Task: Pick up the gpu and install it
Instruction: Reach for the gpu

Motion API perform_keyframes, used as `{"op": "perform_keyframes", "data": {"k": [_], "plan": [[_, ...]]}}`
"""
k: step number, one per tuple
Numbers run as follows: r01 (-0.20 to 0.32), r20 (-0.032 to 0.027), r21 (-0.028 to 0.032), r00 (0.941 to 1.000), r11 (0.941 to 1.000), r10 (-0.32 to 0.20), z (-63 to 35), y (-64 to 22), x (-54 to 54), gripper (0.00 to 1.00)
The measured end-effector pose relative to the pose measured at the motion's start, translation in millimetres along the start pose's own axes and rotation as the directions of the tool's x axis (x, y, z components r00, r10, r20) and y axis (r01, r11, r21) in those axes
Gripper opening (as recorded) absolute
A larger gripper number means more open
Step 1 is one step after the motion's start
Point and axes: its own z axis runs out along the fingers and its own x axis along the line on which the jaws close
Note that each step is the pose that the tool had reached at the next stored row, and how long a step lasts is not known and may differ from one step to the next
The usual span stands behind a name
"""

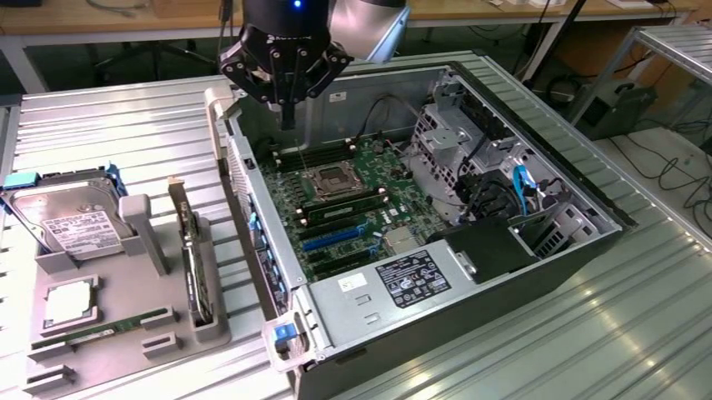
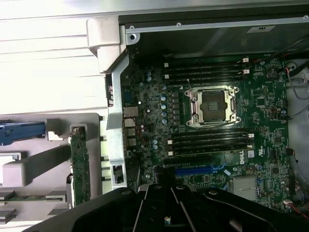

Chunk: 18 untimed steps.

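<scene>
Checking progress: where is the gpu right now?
On the exterior view's left, the gpu stands on edge in the grey holder, between the hard drive and the open computer case.

light: bright, diffuse | glare: ribbed metal table [image 1: 122, 125] washed out to white, strongest toward the exterior view's left, streaks reflected at its right | shadow: computer case [image 1: 468, 329] interior held dimmer, motherboard [image 2: 270, 125] evenly lit | gripper [image 1: 287, 117] rendered near-black, detail lost
</scene>
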Motion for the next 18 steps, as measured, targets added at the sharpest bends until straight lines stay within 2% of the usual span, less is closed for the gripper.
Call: {"op": "perform_keyframes", "data": {"k": [18], "plan": [[0.0, 0.0, -0.0001, 1.0, 1.0, 0.0, -0.1, -0.3, 3.7, 0.11]]}}
